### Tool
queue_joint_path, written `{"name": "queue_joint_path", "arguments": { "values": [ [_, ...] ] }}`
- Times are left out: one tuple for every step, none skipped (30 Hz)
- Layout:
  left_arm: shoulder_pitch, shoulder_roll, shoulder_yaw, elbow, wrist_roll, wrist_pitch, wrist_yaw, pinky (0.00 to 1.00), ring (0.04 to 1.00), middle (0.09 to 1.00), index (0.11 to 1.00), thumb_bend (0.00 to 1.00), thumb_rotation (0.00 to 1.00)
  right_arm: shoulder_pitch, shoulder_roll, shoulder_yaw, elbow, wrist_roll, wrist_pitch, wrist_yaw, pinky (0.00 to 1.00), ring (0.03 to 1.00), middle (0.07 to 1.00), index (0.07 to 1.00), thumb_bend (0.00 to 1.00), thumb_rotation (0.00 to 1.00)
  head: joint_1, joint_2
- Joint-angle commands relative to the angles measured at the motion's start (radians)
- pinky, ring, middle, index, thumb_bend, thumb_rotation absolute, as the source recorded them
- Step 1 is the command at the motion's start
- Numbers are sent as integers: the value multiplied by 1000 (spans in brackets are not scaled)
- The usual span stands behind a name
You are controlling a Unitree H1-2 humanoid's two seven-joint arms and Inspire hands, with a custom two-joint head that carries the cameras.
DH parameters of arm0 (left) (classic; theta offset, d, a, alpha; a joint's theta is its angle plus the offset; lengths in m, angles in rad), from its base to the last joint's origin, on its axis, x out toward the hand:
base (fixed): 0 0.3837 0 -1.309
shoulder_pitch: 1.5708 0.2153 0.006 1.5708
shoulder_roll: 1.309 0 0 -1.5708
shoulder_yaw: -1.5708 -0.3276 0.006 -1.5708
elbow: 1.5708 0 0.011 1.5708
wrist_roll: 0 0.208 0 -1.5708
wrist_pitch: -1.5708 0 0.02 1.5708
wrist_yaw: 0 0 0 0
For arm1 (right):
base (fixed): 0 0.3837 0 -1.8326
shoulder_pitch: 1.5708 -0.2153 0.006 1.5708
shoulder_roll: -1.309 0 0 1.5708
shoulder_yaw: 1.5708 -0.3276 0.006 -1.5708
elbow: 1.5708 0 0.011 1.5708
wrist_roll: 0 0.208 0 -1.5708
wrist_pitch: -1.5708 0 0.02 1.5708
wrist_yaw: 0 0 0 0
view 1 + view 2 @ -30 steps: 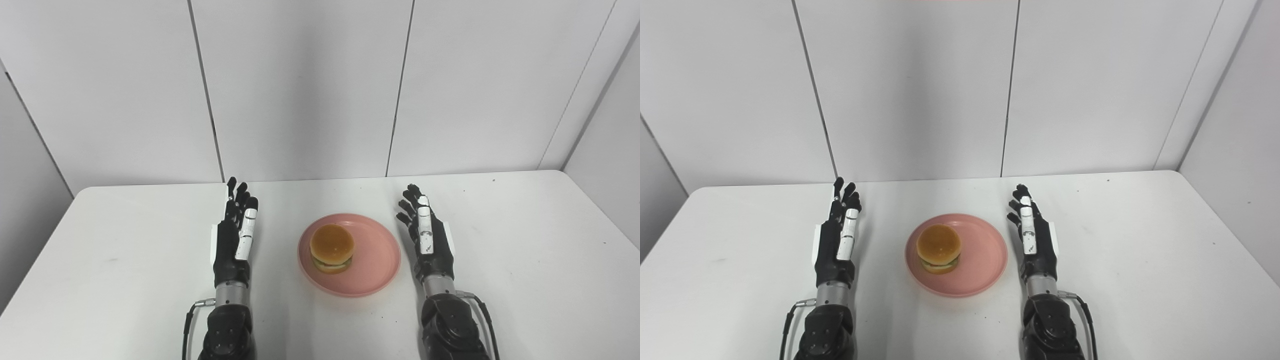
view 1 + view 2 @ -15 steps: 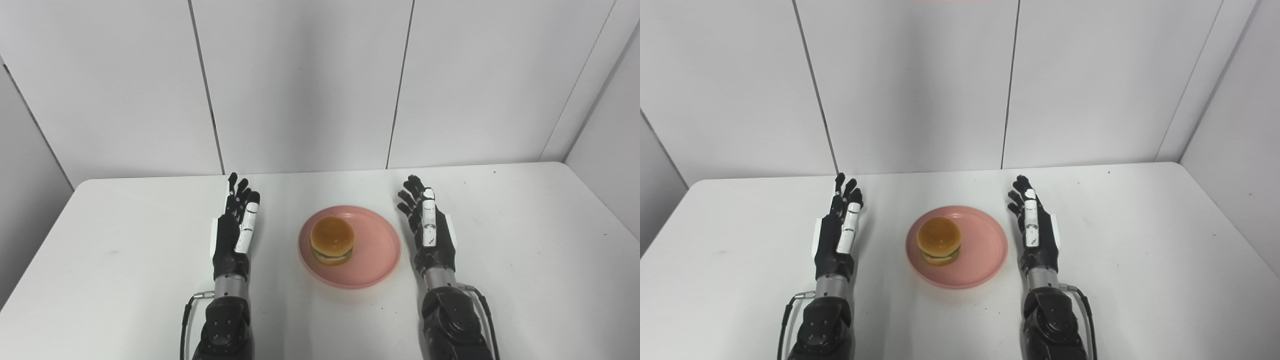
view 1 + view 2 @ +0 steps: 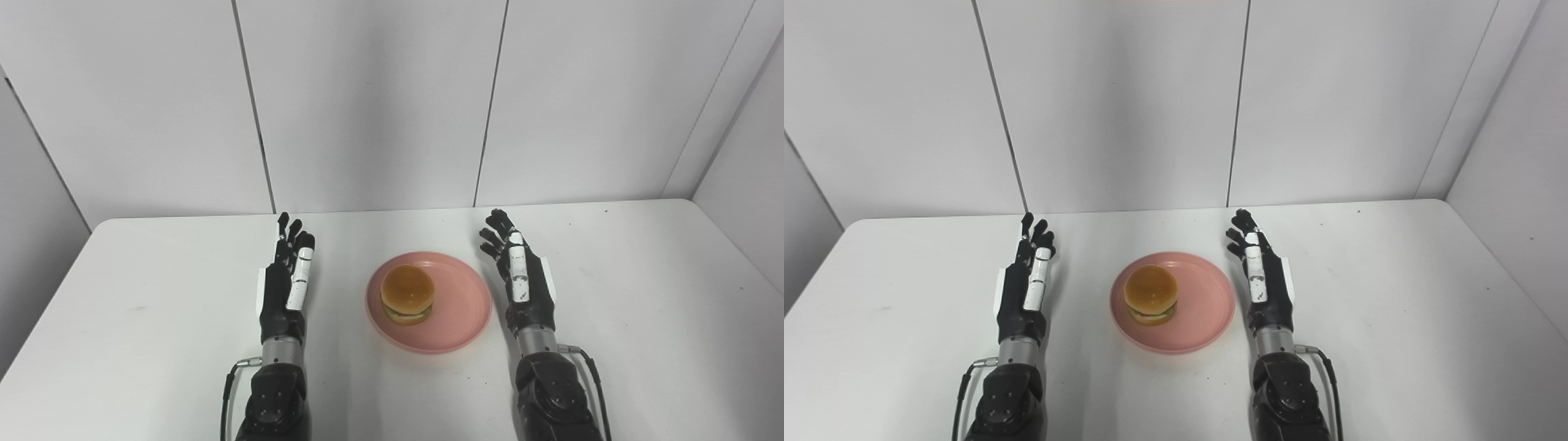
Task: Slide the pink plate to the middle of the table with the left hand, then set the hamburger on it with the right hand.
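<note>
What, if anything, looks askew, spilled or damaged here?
Nothing stands out. The hamburger sits upright on the pink plate, left of its centre; left hand and right hand are open either side, touching neither.

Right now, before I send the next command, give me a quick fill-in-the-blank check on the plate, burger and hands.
1. The hamburger sits on the ____ plate.
2. The plate lies ____ the left hand and the right hand.
3. Both hands are ____ and hold nothing.
4. The hamburger rests toward the plate's ____ side.

Missing words: pink; between; open; left

Black left hand (image 3: 283,293) and right hand (image 3: 525,286), white finger panels, grey wrists.
</note>
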Motion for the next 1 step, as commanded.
{"name": "queue_joint_path", "arguments": {
  "values": [
    [2,-4,-7,-28,7,8,-9,934,944,958,987,712,799,6,-19,-6,-28,-5,14,-7,852,856,882,864,857,1000,1,0]
  ]
}}
